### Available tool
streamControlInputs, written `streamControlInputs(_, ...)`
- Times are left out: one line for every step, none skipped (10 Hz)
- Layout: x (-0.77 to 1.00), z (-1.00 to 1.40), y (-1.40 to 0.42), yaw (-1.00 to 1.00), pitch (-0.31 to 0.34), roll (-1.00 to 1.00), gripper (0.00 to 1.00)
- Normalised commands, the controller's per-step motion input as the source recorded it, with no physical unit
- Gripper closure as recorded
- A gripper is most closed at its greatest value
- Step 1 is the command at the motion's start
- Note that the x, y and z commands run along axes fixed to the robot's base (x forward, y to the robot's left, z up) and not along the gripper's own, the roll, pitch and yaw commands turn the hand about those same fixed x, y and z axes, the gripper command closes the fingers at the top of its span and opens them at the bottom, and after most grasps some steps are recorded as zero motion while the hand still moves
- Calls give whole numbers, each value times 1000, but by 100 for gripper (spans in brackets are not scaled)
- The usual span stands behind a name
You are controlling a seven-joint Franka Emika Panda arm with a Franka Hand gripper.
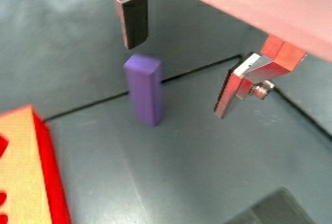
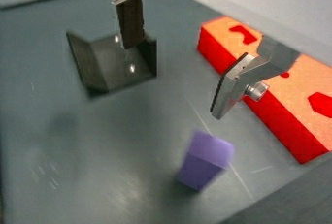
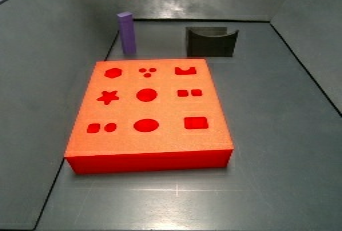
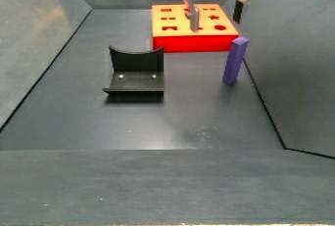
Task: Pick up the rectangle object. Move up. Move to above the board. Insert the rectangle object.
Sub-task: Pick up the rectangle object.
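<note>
Tool (image 1: 182, 68) hovering high above the worktop (image 3: 267, 85), fingers (image 1: 132, 19) spread wide, nothing between them, purple block (image 1: 146, 90) standing upright and untouched below the gap in a wrist view. In a side view, block (image 3: 127, 33) on the worktop just past the far corner of the orange board (image 3: 150, 110), at about 11 o'clock from board centre, with the dark fixture (image 3: 211, 41) at about 1 o'clock. Judged progress: nothing completed yet; descent, grasp, lift, carry over the board and insertion into the rectangular cut-out (image 3: 197, 123) all remaining.
</note>
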Motion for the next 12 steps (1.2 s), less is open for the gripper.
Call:
streamControlInputs(-557,-443,-237,686,-86,33,0)
streamControlInputs(-629,-306,0,589,-96,89,0)
streamControlInputs(-680,-254,0,529,-90,100,0)
streamControlInputs(-600,-257,34,537,-90,103,0)
streamControlInputs(-403,-306,69,486,-100,104,0)
streamControlInputs(0,-409,20,443,-77,87,0)
streamControlInputs(11,-426,40,300,-14,94,0)
streamControlInputs(26,-383,3,186,0,56,0)
streamControlInputs(177,-346,0,80,0,14,0)
streamControlInputs(0,-63,0,-3,0,0,0)
streamControlInputs(0,0,0,14,0,0,0)
streamControlInputs(0,0,0,0,0,0,0)
